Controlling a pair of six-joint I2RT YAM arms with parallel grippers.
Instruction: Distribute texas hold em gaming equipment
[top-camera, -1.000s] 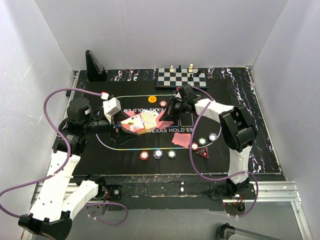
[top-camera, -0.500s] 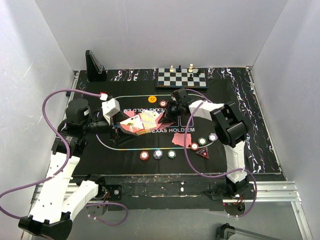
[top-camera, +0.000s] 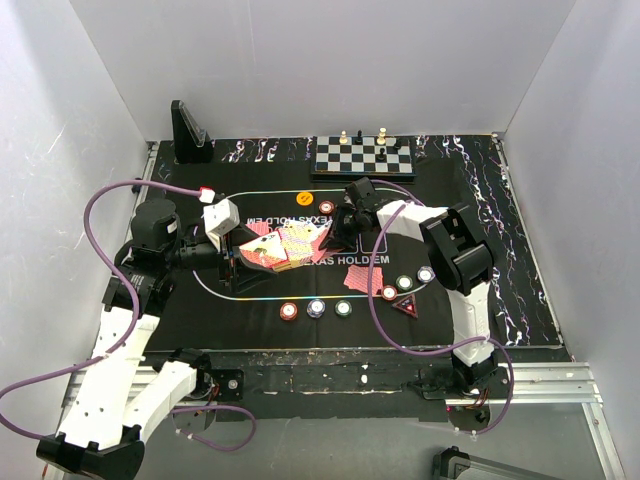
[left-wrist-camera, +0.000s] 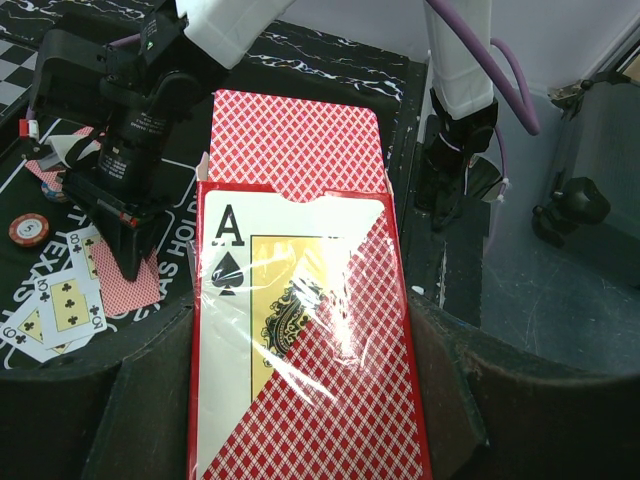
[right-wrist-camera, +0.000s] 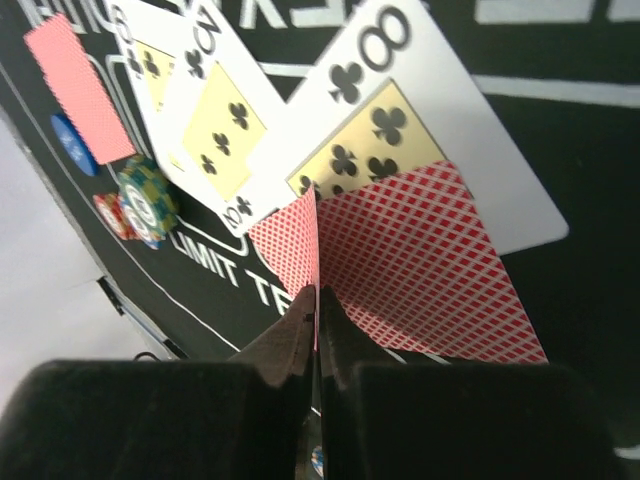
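The left claw (top-camera: 238, 262) is a little over half open, its fingers clamped on either side of a red card box (left-wrist-camera: 300, 340) that shows an ace of spades. The right claw (right-wrist-camera: 315, 318) is pressed together, pinching a red-backed card (right-wrist-camera: 290, 245) edge-on. The eight of clubs (right-wrist-camera: 400, 110) lies just beyond its tips, with chips (right-wrist-camera: 145, 205) farther off to its left.

Scattered red-backed cards (top-camera: 357, 283), colored chips (top-camera: 316, 307), triangular marker (top-camera: 406, 306)

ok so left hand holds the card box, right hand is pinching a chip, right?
No. The right hand is pinching a red-backed card, not a chip; the right wrist view shows it. The left hand does hold the card box.
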